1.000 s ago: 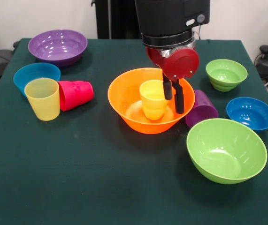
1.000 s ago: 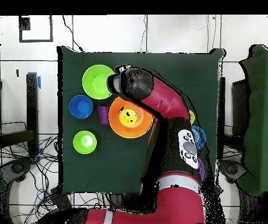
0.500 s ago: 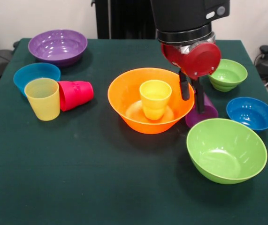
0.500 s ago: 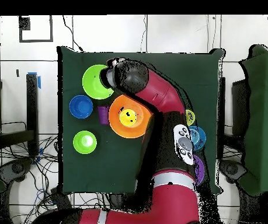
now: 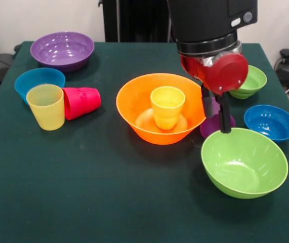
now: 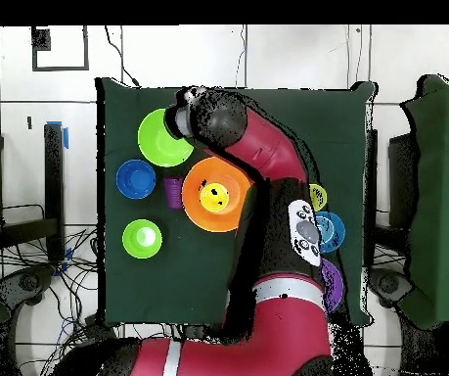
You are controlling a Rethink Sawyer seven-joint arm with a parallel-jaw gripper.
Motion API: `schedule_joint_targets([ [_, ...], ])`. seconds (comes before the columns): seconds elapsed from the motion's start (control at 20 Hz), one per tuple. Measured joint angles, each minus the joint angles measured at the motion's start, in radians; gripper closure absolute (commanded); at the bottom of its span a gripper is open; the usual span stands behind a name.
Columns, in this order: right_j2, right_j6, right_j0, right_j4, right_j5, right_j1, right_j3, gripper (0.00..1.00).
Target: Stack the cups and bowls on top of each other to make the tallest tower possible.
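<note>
The large orange bowl (image 5: 134, 109) stands mid-table with the yellow-orange cup (image 5: 167, 107) upright inside it; both also show in the overhead view, the bowl (image 6: 194, 206) and the cup (image 6: 213, 196). My gripper (image 5: 216, 123) is open and empty. It hangs just right of the orange bowl, nearer the front than the purple cup (image 5: 209, 127), which lies on its side, and by the near left rim of the large lime green bowl (image 5: 244, 162). The pale yellow cup (image 5: 45, 106) stands at the left beside the tipped red-pink cup (image 5: 81, 101).
A large purple bowl (image 5: 62, 49) sits far left and a small blue bowl (image 5: 39, 80) sits behind the pale yellow cup. Another small blue bowl (image 5: 270, 121) and a small lime green bowl (image 5: 250, 81) sit at the right. My arm (image 6: 267, 166) covers the table's right half in the overhead view.
My gripper has moved from in front of the orange bowl to the right in the front view, and now hangs by the near left rim of the large lime green bowl. Cups and bowls have not moved.
</note>
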Motion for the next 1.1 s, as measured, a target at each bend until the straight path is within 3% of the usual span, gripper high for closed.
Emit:
schedule_joint_targets([
  [1.1,0.015,0.0,0.002,0.0,0.0,0.136,-0.032,0.0],
])
